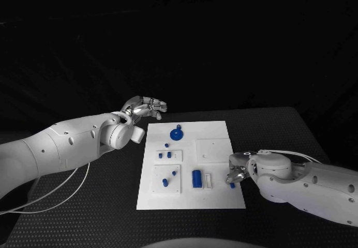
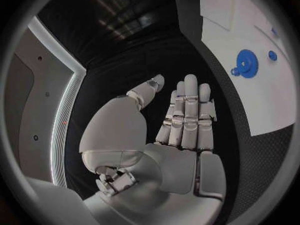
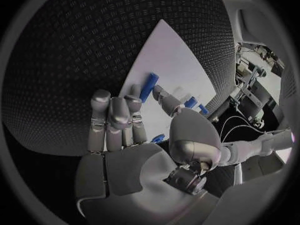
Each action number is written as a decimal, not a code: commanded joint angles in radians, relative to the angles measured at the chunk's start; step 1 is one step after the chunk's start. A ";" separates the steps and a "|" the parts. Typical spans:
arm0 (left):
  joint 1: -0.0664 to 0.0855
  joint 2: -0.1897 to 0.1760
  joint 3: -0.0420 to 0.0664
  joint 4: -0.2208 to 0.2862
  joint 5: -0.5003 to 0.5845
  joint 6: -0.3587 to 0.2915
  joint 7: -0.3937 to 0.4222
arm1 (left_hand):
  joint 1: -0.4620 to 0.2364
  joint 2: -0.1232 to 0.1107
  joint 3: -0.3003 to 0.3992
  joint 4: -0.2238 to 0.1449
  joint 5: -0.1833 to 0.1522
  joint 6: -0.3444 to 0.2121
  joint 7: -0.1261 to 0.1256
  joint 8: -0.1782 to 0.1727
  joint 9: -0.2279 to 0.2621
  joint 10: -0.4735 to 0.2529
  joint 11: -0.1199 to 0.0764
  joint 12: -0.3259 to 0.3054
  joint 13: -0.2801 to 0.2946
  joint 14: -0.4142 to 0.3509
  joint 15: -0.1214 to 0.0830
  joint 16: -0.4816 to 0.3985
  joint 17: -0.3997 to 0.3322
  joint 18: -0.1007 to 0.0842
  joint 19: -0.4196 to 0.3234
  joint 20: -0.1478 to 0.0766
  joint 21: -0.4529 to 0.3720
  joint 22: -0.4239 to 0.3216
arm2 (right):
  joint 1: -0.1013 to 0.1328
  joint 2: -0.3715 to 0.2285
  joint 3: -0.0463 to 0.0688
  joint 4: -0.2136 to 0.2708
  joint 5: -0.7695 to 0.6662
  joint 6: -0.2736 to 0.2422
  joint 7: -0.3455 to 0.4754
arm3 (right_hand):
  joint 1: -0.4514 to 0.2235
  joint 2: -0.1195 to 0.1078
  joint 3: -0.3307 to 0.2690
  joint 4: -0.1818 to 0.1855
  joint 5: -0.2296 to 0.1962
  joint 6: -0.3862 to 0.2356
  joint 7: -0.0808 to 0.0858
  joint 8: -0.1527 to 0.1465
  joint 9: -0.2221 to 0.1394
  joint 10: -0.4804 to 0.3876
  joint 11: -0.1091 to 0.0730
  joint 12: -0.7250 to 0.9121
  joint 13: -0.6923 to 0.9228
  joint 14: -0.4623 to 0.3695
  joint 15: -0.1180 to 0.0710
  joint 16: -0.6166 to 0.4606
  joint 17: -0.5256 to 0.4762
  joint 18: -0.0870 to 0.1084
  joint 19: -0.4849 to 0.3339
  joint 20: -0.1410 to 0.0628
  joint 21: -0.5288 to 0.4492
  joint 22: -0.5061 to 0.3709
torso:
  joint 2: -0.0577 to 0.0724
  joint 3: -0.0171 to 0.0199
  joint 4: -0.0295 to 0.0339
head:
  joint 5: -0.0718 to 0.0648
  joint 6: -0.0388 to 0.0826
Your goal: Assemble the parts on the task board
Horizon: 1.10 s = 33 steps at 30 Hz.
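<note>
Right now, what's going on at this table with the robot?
The robot is assembling small blue parts on the white task board. Its right hand is low over the board's near right corner, by a small blue piece. The left hand hangs open beyond the board's far left corner, holding nothing. A blue gear lies on the board.

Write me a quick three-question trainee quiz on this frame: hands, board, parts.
1. True or false: the left hand holds a blue part.
2. Multiple choice: the blue gear lies on the task board at
A. its far end, toward the left hand
B. its near end, beside the right hand
C. off the board, on the black table
3. Fill in: the right hand is at the board's near ____ edge, beside a small blue part.

Key
1. False. In the left wrist view its fingers are straight with nothing in them.
2. A
3. right
</note>
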 commanded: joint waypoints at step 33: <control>0.001 0.000 0.000 0.004 0.004 0.011 0.006 | -0.006 0.003 0.001 0.007 0.003 -0.004 -0.003 0.005 0.001 -0.010 -0.001 0.004 -0.001 0.009 0.001 -0.007 0.004 0.009 0.007 -0.003 -0.006 0.004 | -0.007 -0.017 -0.012 0.022 0.398 -0.218 0.046 | 0.101 0.092 0.118 -0.044 0.132 0.033 -0.001 -0.009 -0.348 0.027 -0.009 -0.019 0.000 -0.010 0.006 0.019 -0.022 0.029 -0.002 0.018 0.015 0.003 | 0.000 -0.0018 0.0000 | 0.001 -0.006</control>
